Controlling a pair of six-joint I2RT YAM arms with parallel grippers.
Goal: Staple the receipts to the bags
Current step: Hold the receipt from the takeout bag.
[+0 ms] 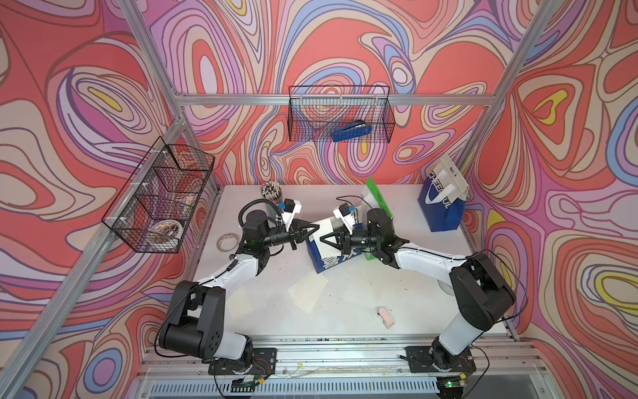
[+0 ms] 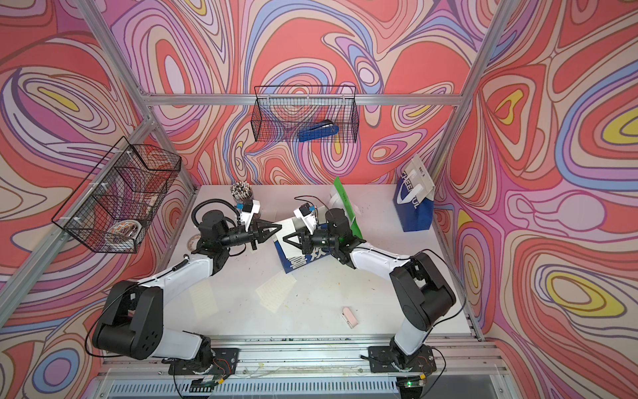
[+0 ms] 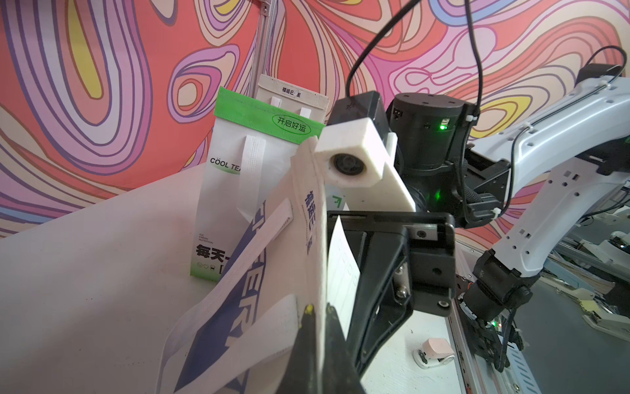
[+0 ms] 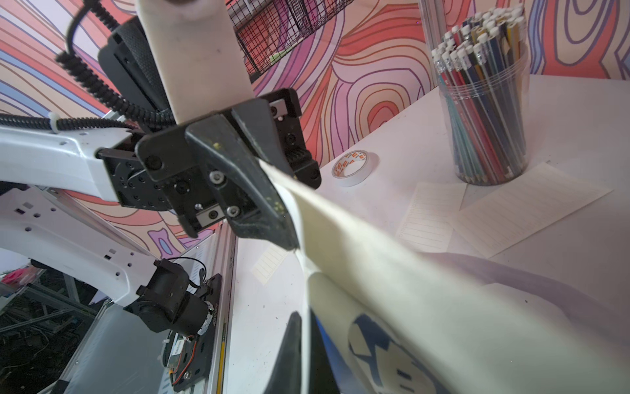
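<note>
The blue-white bag (image 1: pixel 333 260) with big Chinese characters stands mid-table between both grippers. My left gripper (image 1: pixel 317 226) is shut on its white top flap (image 3: pixel 312 238), seen close in the left wrist view (image 3: pixel 318 312). My right gripper (image 1: pixel 322 239) faces it, shut on a thin white receipt (image 3: pixel 341 269) that lies against that flap (image 4: pixel 308 327). The green-white bag (image 1: pixel 378 198) stands behind my right wrist. The "CHEERFUL" bag (image 1: pixel 440 207) stands at the far right. More receipts (image 1: pixel 308 290) lie flat in front, one (image 1: pixel 238 304) near my left arm.
A jar of pencils (image 1: pixel 272 193) and a tape roll (image 1: pixel 227 240) sit at the back left. A small pink stapler (image 1: pixel 386 317) lies near the front. A blue stapler (image 1: pixel 352 133) rests in the wire basket on the back wall. Another basket (image 1: pixel 158 197) hangs left.
</note>
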